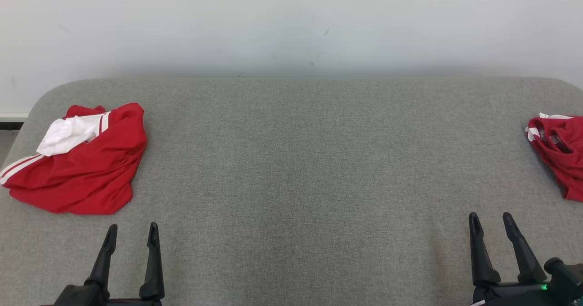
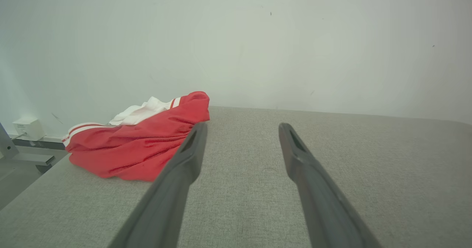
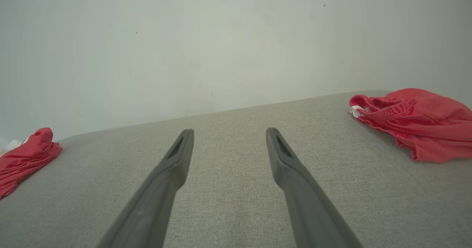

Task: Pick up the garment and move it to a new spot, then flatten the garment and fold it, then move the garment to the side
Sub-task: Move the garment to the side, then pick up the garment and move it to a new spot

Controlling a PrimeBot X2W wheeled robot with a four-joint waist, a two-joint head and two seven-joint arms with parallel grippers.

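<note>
A crumpled red fabric garment with white stripes and a white lining [image 1: 86, 174] lies in a heap at the far left end of the grey cloth-covered bench [image 1: 300, 160], one striped edge reaching the bench's left rim. The left pincer [image 1: 132, 227] hangs over the bench's near-left part, just on the near side of that heap and not touching it. Its two long dark fingers are spread wide with nothing between them. The middle of the bench is bare grey weave. The right pincer [image 1: 491, 216] hangs over the bench's near-right part, its fingers likewise parted wide and holding nothing. A second bunched red garment with white trim [image 1: 562, 155] rests at the bench's far right end, beyond and to the right of that pincer and apart from it. Which of the two garments is the one to be moved cannot be told. A pale plain wall [image 1: 291, 23] rises behind the bench's far edge.
</note>
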